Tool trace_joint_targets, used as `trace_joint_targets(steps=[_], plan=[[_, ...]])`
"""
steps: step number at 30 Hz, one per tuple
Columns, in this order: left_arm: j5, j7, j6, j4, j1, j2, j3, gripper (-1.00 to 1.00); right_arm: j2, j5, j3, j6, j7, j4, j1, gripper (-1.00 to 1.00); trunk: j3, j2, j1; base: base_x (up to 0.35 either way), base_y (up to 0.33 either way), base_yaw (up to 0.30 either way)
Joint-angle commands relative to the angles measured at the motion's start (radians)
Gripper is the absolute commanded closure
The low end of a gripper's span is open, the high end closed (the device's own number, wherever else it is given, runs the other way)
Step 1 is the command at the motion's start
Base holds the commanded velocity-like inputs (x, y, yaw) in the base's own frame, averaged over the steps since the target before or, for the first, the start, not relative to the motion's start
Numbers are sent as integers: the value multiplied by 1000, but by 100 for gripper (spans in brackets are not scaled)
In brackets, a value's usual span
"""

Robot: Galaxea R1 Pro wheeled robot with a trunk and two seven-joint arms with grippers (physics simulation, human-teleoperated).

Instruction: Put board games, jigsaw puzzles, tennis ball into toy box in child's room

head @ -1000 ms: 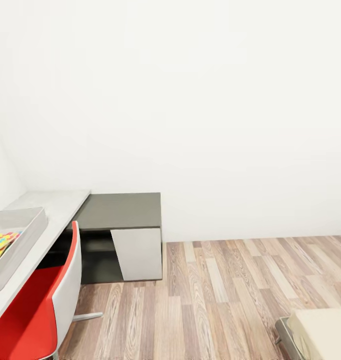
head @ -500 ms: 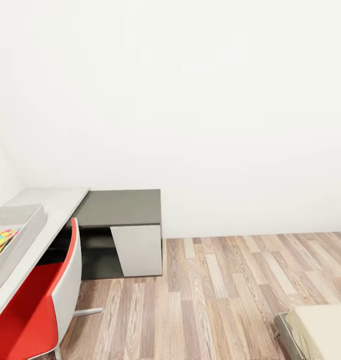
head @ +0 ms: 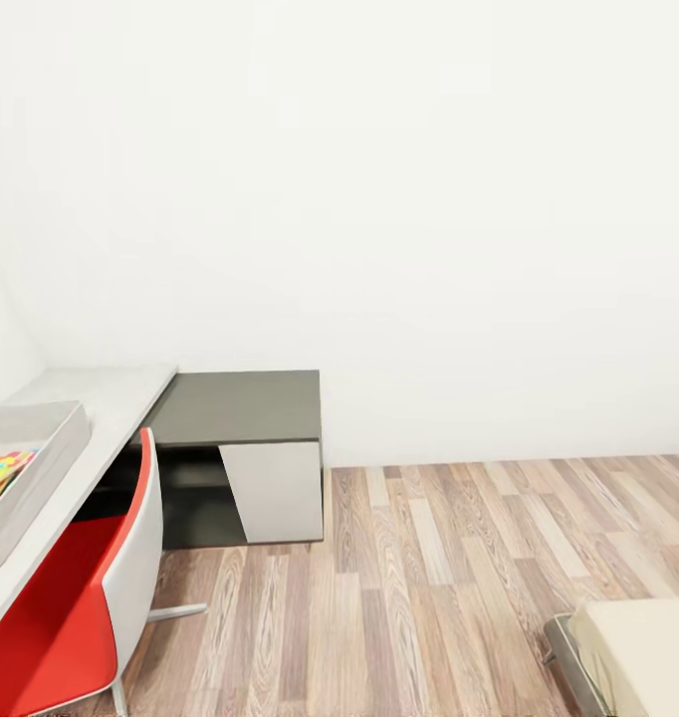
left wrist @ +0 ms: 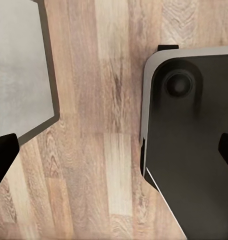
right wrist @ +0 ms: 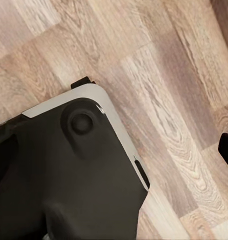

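Note:
The light grey toy box (head: 51, 453) stands on the table's pale top (head: 115, 393) at the far left of the head view. One jigsaw puzzle (head: 1, 470) with its multicolour piece pattern lies inside it, cut off by the picture's edge. A corner of the bed (head: 643, 647) with its beige mattress shows at the lower right. My left gripper (left wrist: 114, 150) hangs open over the wood floor with nothing between its fingers. My right gripper (right wrist: 114, 147) is open too, over floor and my own base.
A red chair (head: 71, 607) is pushed up to the table. The table's lower dark grey section (head: 240, 406) with a white door stands against the white wall. Wood-plank floor (head: 429, 578) stretches between desk and bed. My black base (left wrist: 194, 145) sits beneath both wrists.
The whole head picture has shifted: desk, chair and bed corner sit a little higher and the toy box further left, so the camera moved. No thing was handled.

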Motion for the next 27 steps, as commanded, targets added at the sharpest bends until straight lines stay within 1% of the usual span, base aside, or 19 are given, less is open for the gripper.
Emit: trace_joint_targets(steps=[1,12,27], plan=[[8,2,-3,0,-1,0,-9,-100,-1,-10,8,-1,1,-1,0,-100,-4,-2,0,0,0,0],[8,2,-3,0,-1,0,-9,-100,-2,-10,9,12,26,-1,0,-100,-22,-2,0,0,0,0],[6,2,-4,0,-1,-3,-8,-100,1,-7,9,3,20,-1,1,-100,-46,-2,0,0,0,0]])
